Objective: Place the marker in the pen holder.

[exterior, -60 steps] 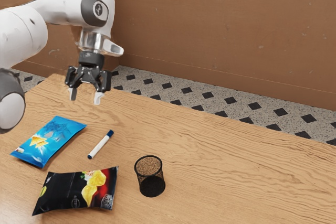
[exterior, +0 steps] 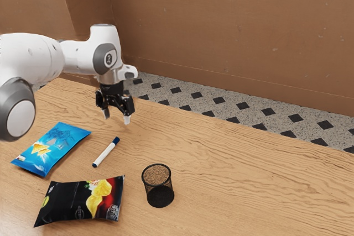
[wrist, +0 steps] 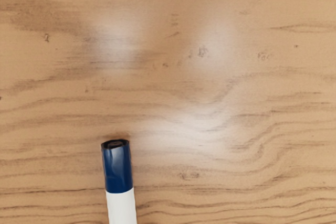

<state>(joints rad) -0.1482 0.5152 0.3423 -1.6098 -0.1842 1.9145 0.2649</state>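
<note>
My gripper (exterior: 116,119) hangs open above the table in the exterior view, with nothing between its two pale fingertips. Lower in that view the white marker (exterior: 105,153) with dark blue ends lies flat on the wood, apart from the gripper. In the wrist view, the blue end and part of the white barrel of the marker (wrist: 120,182) can be seen; the rest is cut off. The black mesh pen holder (exterior: 159,186) stands upright on the table, toward the exterior view's right from the marker.
A blue chip bag (exterior: 51,148) lies beside the marker, toward the exterior view's left. The black chip bag (exterior: 81,200) rests nearer the camera, between the blue bag and the pen holder. The wooden table (exterior: 238,175) extends toward the exterior view's right.
My arm has come down and toward the exterior view's right, bringing the open gripper lower and closer to the marker. Marker, pen holder and bags have stayed where they were.
</note>
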